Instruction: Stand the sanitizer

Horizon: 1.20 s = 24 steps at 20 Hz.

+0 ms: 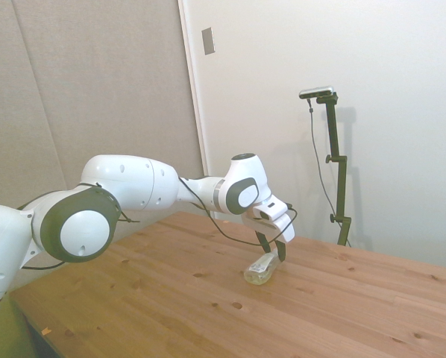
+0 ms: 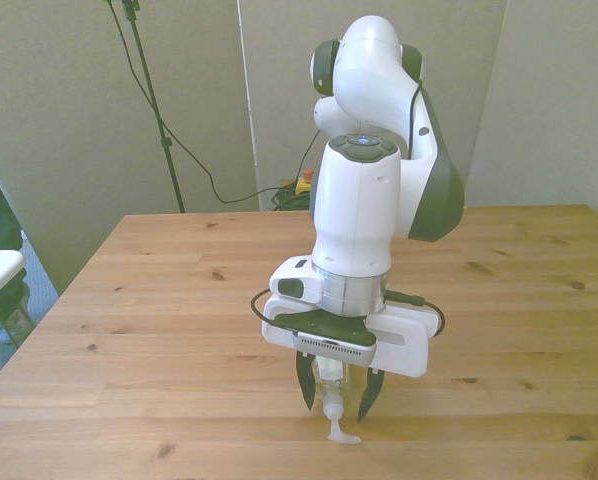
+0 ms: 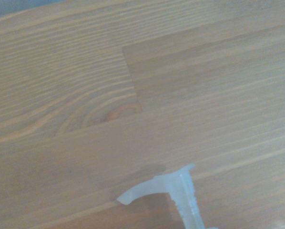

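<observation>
The sanitizer (image 1: 259, 271) is a small clear bottle of pale liquid lying on its side on the wooden table (image 1: 208, 313). In the front view the sanitizer (image 2: 330, 392) lies between my two dark fingers, its narrow cap (image 2: 340, 432) pointing toward the table's near edge. My gripper (image 2: 336, 398) is open and straddles the bottle, one finger on each side with gaps showing. In the side view the gripper (image 1: 273, 252) is low over the bottle's far end. The wrist view shows only the clear cap (image 3: 173, 191) on the wood.
The table's near edge (image 2: 279, 470) in the front view is out of sight beyond the cap. A black cable (image 2: 269, 315) loops around my wrist.
</observation>
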Available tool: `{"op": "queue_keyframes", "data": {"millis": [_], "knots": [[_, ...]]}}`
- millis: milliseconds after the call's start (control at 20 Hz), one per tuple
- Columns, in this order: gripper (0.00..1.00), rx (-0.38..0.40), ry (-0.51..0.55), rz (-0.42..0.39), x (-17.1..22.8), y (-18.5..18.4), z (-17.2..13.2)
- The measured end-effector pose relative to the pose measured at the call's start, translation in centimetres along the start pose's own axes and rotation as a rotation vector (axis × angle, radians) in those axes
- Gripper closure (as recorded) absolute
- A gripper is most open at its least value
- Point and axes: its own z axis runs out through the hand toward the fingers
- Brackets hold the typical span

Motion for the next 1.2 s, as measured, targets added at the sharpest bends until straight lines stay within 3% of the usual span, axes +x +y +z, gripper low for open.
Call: {"op": "queue_keyframes", "data": {"millis": [700,850,1200], "knots": [[1.0,0.002,-0.042,0.033,1.2,0.1,-1.7],[1.0,0.075,0.01,0.035,1.4,-0.8,-4.3],[1.0,0.311,0.279,0.048,-1.3,-1.2,-12.9]]}}
